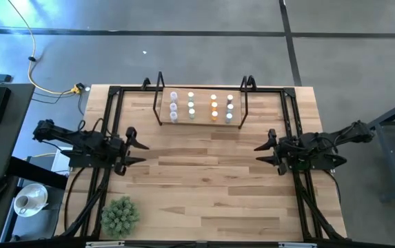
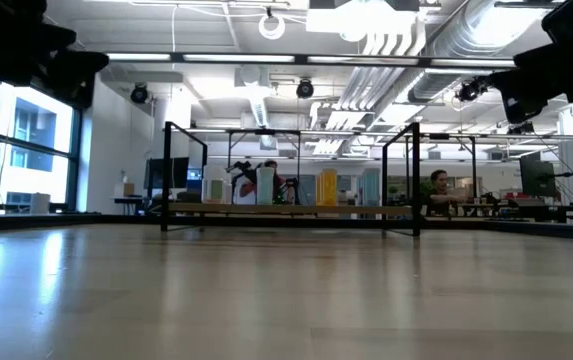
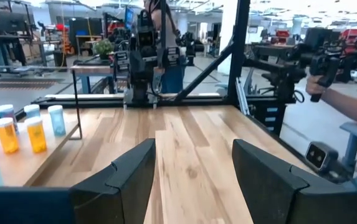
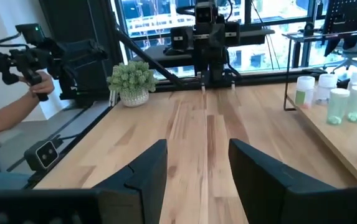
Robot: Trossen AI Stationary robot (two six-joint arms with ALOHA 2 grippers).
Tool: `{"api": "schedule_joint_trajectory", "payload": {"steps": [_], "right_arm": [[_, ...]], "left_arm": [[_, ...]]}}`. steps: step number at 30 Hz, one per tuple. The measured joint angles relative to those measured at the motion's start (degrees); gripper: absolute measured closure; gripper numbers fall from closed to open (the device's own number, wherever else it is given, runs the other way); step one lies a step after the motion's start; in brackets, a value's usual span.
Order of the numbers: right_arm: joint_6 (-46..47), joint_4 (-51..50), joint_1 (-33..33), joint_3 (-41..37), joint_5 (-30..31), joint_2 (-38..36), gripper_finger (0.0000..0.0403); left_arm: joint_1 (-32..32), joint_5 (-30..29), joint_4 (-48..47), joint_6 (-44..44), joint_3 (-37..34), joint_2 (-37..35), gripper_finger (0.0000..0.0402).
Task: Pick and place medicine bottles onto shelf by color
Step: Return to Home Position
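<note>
Now you see the left gripper (image 1: pixel 143 153) and the right gripper (image 1: pixel 259 153) high over the table (image 1: pixel 204 182), each at its own side, facing each other, fingers spread wide and holding nothing. All medicine bottles (image 1: pixel 191 105) stand upright on the shelf (image 1: pixel 202 121) at the far edge, in four short rows, the orange ones together in one row
</note>
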Motion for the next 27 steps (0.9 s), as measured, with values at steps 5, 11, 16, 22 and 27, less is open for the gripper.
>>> {"api": "schedule_joint_trajectory", "payload": {"steps": [5, 11, 16, 22, 27], "right_arm": [[1.1, 0.7, 0.0, -1.8, -1.2, -1.6, 0.0240], [-2.6, 3.4, 0.0, -2.9, -1.5, -1.6, 0.0240], [-7.7, 3.8, 0.0, -2.9, 1.9, -1.6, 0.0240], [-7.8, 3.9, 0.0, -2.9, 3.1, -1.6, 0.0240], [-2.5, 3.8, 0.0, -2.9, 3.1, -1.5, 0.0240]], "left_arm": [[0.0, -0.6, 2.2, 0.7, -1.7, -0.3, 0.0200], [0.0, -3.4, 2.6, 3.5, -1.8, -0.2, 0.0200], [0.6, -11.2, 3.6, 6.7, -1.8, -0.2, 0.0200], [3.1, -11.8, 3.7, 10.3, -1.8, -0.1, 0.0200], [4.1, -12.3, 3.7, 11.4, -1.8, 0.2, 0.0200]]}}
